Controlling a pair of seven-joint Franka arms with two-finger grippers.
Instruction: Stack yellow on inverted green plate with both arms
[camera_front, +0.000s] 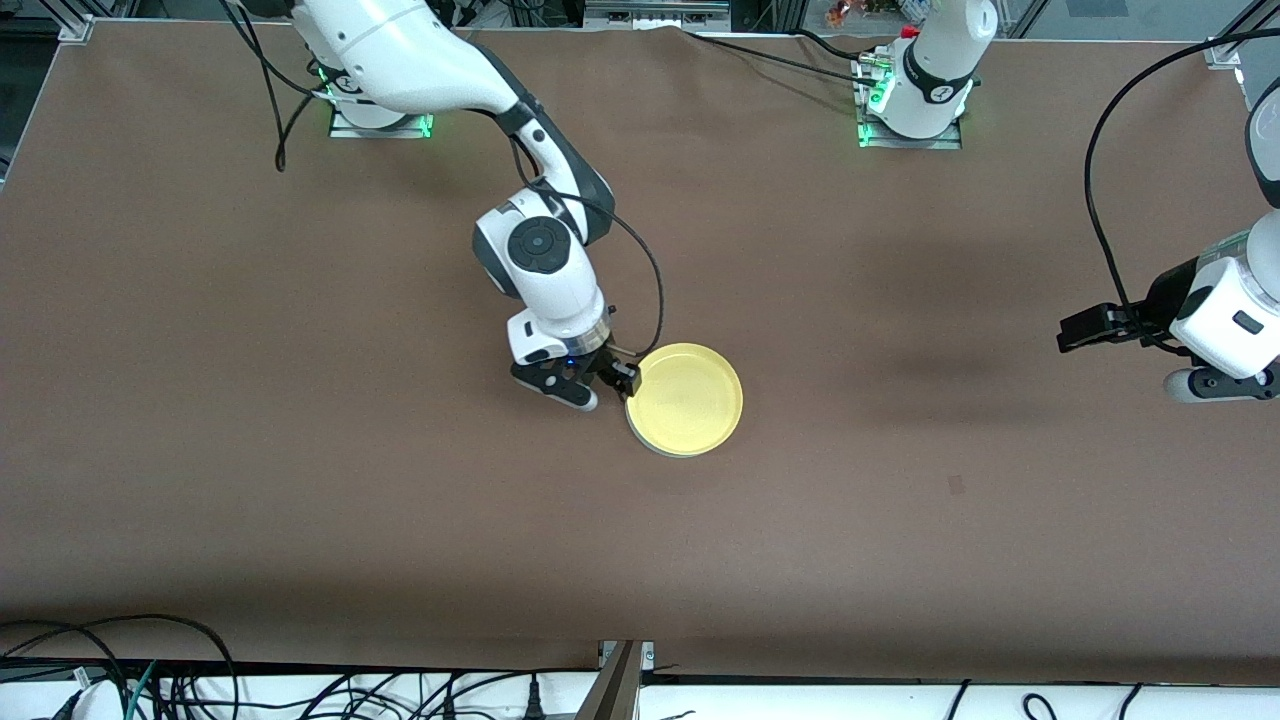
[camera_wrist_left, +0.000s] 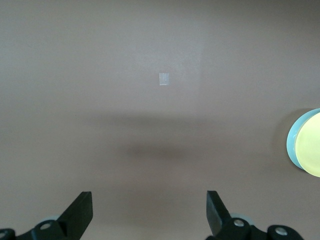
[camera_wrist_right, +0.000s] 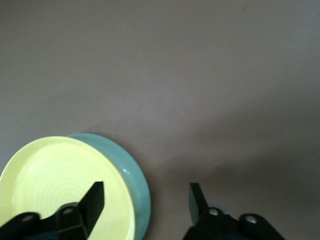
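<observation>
Two plates sit stacked near the middle of the table (camera_front: 300, 480): you can see the yellow plate (camera_front: 686, 398) resting right way up on the green plate (camera_wrist_right: 135, 180), which shows only as a mint crescent past the yellow rim in your wrist views. The stack is the landmark here.

Your right end effector (camera_front: 600, 385) is low at the edge of the stack that faces the right arm's end of the table. In the right wrist view its fingers (camera_wrist_right: 95, 200) stand spread apart, one over the yellow plate's inner surface and the other outside the stack over bare table, so the rim lies between them; nothing is clamped.

Your left end effector (camera_front: 1085, 330) hangs over bare table well apart from the stack, toward the left arm's end, and that arm waits. Its fingers (camera_wrist_left: 80, 212) are spread wide with nothing between them. In the left wrist view a small pale square mark (camera_wrist_left: 164, 79) lies on the table, with the stack at that picture's edge.
</observation>
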